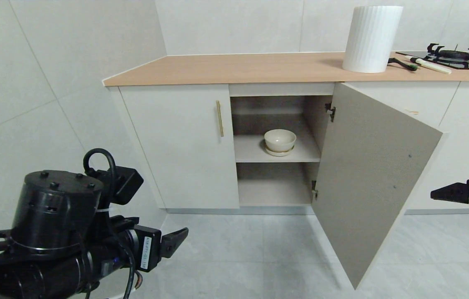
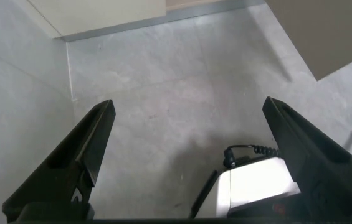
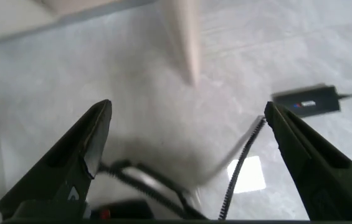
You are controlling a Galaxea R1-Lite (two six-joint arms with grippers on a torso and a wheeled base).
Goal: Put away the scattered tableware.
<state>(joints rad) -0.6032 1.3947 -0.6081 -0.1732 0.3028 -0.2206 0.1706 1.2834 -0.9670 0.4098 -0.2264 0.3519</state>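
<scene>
Bowl (image 1: 279, 140): cream, round, plain, upright, sitting on a shallow plate (image 1: 279, 152) of the same colour whose rim shows just beneath it. The stack is on the cabinet's middle shelf (image 1: 251, 151), about centred between its side edges and close to its front edge. The bottom shelf (image 1: 272, 193) is bare. Right door (image 1: 371, 178) is swung wide open; left door (image 1: 180, 145) is closed, with a brass handle (image 1: 219, 118) by its inner edge. Left gripper (image 1: 174, 243) is low over the floor (image 1: 259, 249) in front of the left door, jaws spread wide, nothing between them. Right gripper (image 1: 446, 193) is past the open door's outer edge, jaws also spread, holding nothing. On the counter (image 1: 238, 68), near the right end: a white ribbed cylinder (image 1: 371, 38), a cream-handled utensil (image 1: 429, 65) beside it, then the hob (image 1: 454, 56).
</scene>
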